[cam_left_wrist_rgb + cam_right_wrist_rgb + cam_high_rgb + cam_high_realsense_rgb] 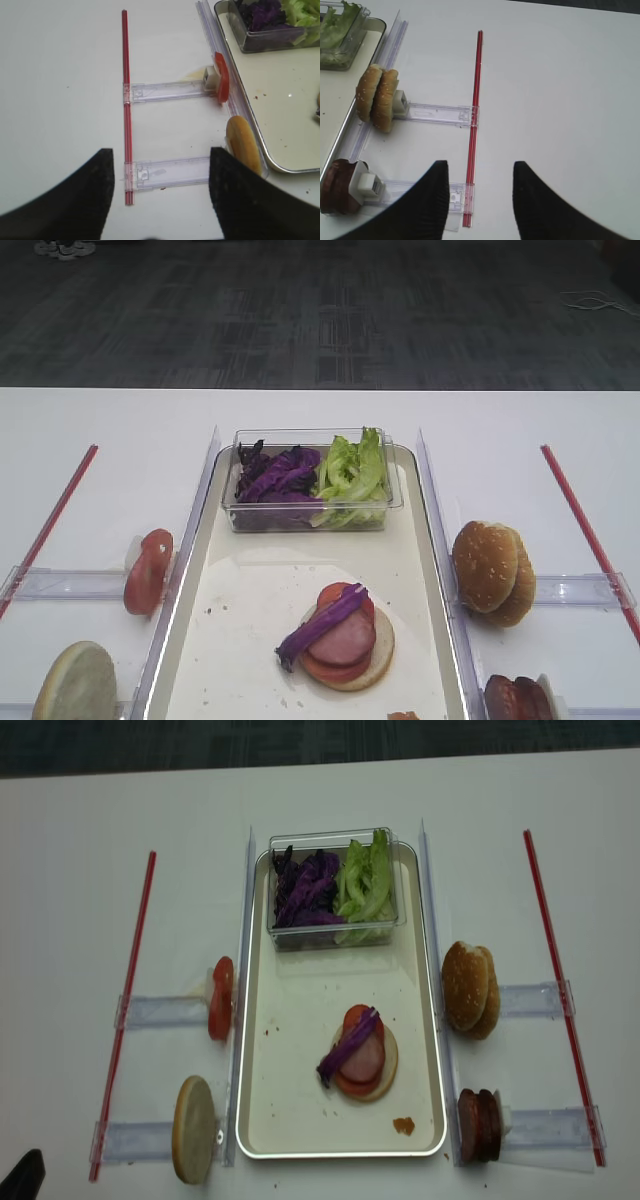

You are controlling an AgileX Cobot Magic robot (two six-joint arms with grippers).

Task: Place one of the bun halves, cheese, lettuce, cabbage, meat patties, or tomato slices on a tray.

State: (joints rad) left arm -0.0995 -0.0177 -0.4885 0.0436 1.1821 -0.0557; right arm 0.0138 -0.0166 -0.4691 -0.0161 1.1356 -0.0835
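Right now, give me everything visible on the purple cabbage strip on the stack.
The cabbage strip is a long, glossy purple shred, slightly curved, lying flat and diagonal on top of the meat patty. Its upper end crosses the tomato slice; its lower end hangs past the bun half over the tray. Nothing grips it.

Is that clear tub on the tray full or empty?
Full: the clear tub holds purple cabbage on the left and lettuce on the right.
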